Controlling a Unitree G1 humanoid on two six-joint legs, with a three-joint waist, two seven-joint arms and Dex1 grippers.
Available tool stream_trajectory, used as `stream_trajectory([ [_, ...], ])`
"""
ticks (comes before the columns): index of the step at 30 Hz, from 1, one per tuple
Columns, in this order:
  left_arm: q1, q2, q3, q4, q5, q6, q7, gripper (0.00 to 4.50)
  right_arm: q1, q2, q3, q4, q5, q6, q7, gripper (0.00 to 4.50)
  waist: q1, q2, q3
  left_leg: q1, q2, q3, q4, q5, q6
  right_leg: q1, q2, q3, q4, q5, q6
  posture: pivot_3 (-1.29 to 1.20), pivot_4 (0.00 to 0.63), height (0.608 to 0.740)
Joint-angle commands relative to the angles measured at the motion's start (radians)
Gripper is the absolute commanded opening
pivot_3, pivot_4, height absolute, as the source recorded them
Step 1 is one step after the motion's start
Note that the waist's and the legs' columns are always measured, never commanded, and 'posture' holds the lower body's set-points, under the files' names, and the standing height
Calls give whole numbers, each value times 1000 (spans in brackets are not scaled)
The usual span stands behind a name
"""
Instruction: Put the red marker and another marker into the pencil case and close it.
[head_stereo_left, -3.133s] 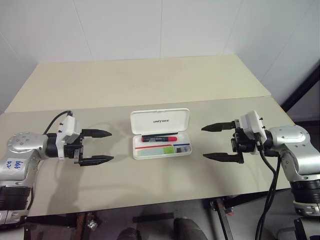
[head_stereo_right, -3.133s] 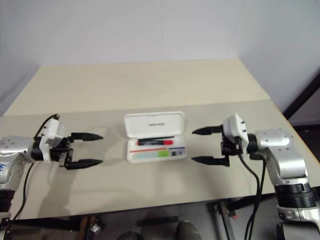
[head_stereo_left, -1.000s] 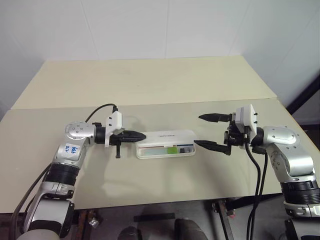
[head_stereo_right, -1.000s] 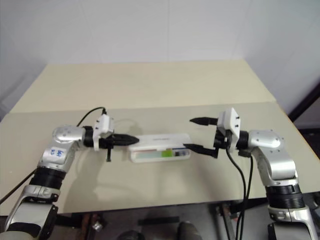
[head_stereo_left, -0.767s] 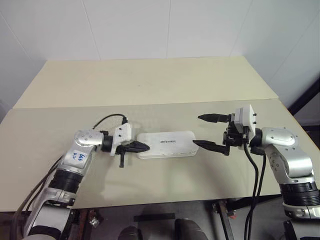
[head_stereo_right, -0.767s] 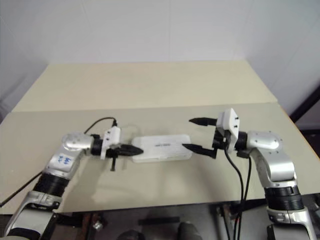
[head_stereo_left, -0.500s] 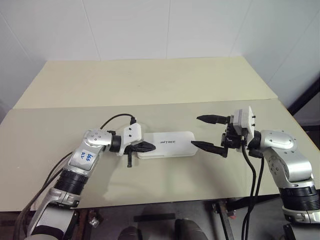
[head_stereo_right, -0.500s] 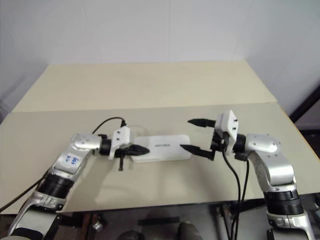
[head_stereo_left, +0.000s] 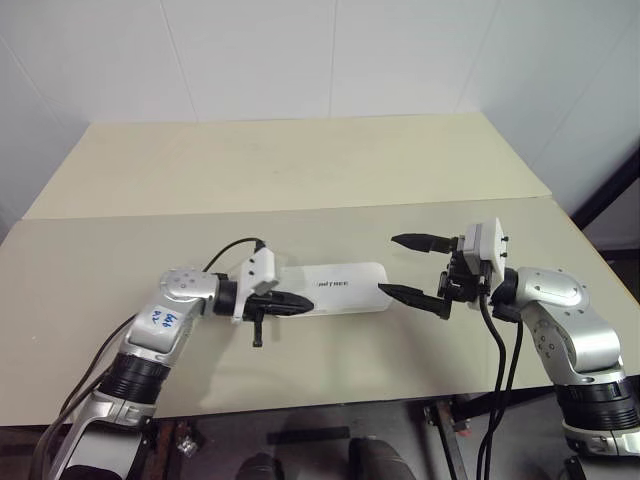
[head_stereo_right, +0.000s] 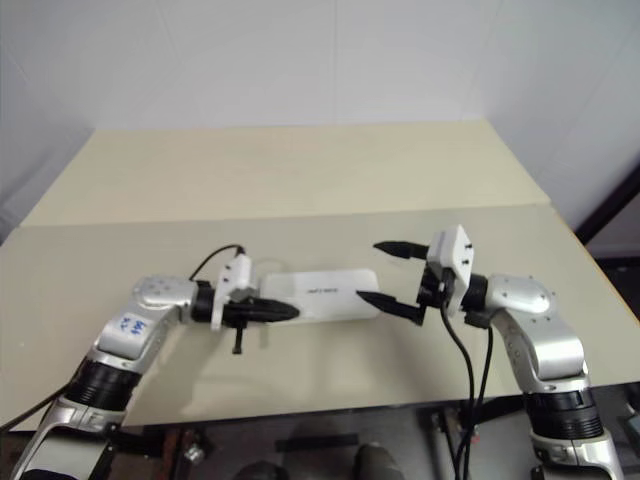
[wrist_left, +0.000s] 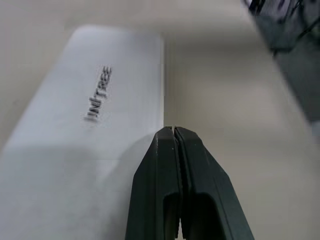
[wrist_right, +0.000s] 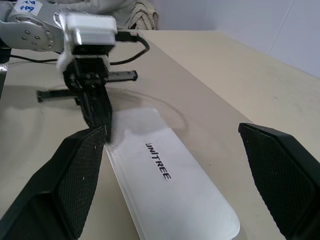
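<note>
Pencil case (head_stereo_left: 335, 288) closed, logo legible from wrist views, left fingers (wrist_left: 181, 165) pressed together, right fingers (head_stereo_left: 412, 297) spread

— How are the arms finished?

— Silver-grey rounded shells are seen on both, with black ribbed rings at the joints. A blue handwritten label is carried on the left arm (head_stereo_left: 160, 322).

— And the ends?

— Each wrist is capped by a white box-shaped block. Two tapered black fingers are fitted to the left gripper (head_stereo_left: 300, 303) and the right gripper (head_stereo_left: 416, 270); a cross-hatched texture is shown on the right fingers' (wrist_right: 80, 175) inner faces.

— Cabling?

— Black cables are looped from each white block back along the arm.
</note>
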Motion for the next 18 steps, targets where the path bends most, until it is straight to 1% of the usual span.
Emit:
stream_trajectory([
  [1,-7,37,116,-25,-74,-74,-27,34,-26,-15,-13,21,18,-15,28,4500,-1,0,0,0,0,0,0,0,0,0,0,0,0,0,0,0,150,740],
  [4,-12,70,184,7,-95,-126,-37,34,-43,-28,-17,82,-1,-34,52,4500,0,0,0,0,0,0,0,0,0,0,0,0,-1,0,0,0,150,740],
  [9,21,135,283,12,-146,-97,-36,34,-74,-42,-15,153,-25,-70,85,4500,-1,0,0,0,0,0,-1,0,0,0,0,0,-2,0,0,0,150,740],
  [12,49,165,324,15,-166,-96,-40,637,-85,-50,-15,174,-33,-83,99,4500,-1,0,0,0,0,1,-2,0,1,0,0,0,-3,0,0,0,150,740],
  [17,62,192,361,63,-167,-127,-45,2245,-93,-75,-30,191,-40,-90,108,4500,0,0,0,0,0,1,-1,-1,1,0,0,0,-3,0,0,0,150,740],
  [18,74,200,362,61,-170,-126,-56,2639,-90,-82,-33,193,-44,-97,112,4500,0,0,0,0,0,1,-1,-1,1,0,0,0,-3,0,0,0,150,740],
])
